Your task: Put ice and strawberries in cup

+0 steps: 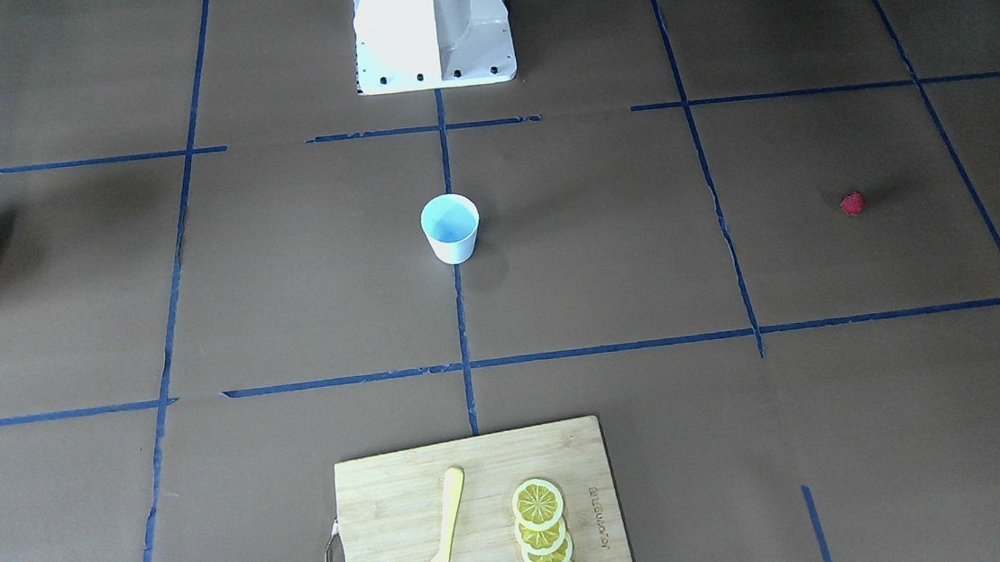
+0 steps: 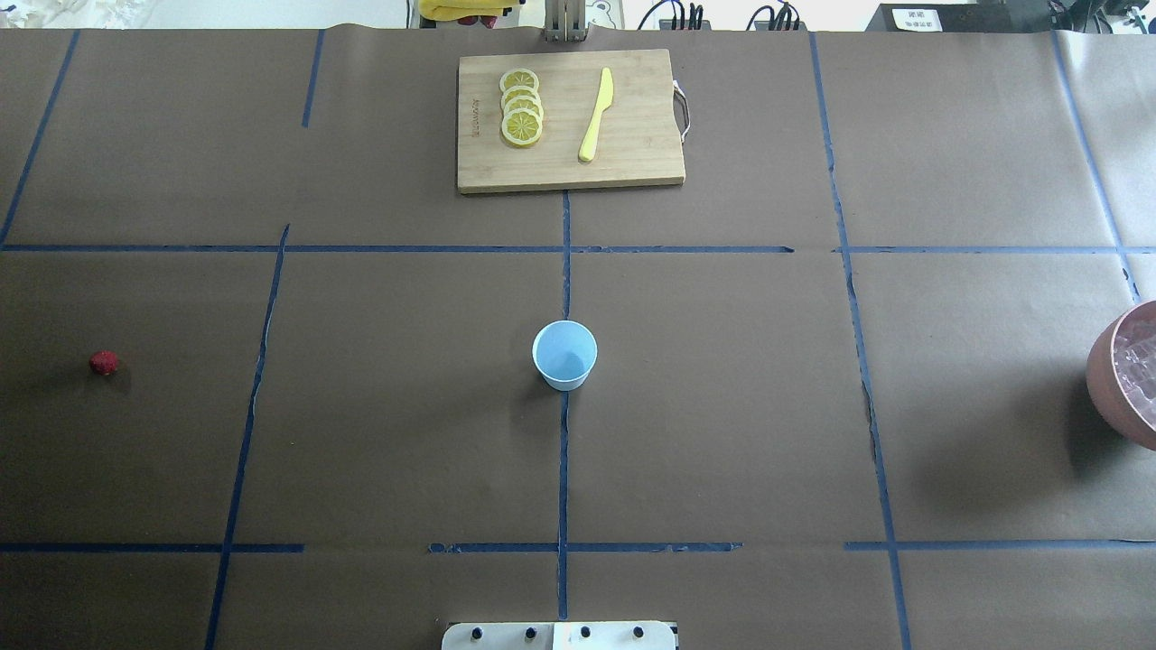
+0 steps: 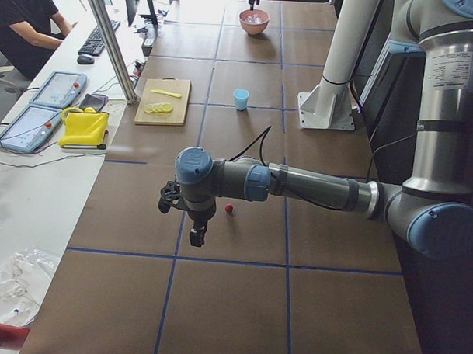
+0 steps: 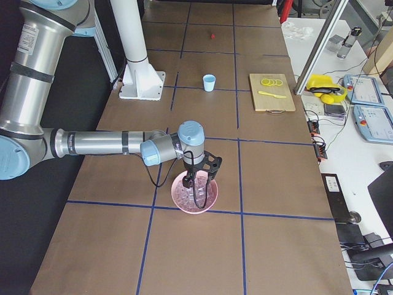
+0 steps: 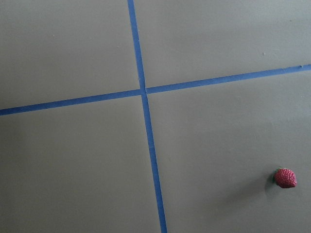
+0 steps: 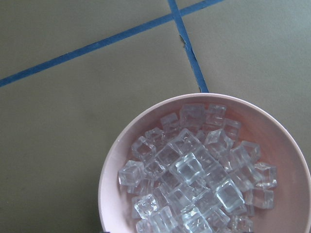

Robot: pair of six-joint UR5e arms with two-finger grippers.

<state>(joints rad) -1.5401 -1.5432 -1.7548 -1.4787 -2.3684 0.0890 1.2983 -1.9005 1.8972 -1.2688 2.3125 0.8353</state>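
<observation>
The white cup (image 2: 564, 355) with a pale blue inside stands upright at the table's middle; it also shows in the front view (image 1: 450, 228). One red strawberry (image 2: 104, 363) lies on the table far on my left and shows in the left wrist view (image 5: 285, 177). My left gripper (image 3: 195, 236) hangs just beside it, above the table. I cannot tell if it is open or shut. Ice cubes (image 6: 194, 179) fill the pinkish bowl (image 2: 1115, 397) at the far right. My right gripper (image 4: 198, 187) hangs over the bowl (image 4: 178, 198). I cannot tell its state.
A wooden cutting board (image 2: 632, 162) at the far middle holds lemon slices (image 2: 521, 108) and a yellow knife (image 2: 596, 113). The robot's white base (image 1: 432, 24) stands at the near edge. A person (image 3: 24, 22) sits at a side desk.
</observation>
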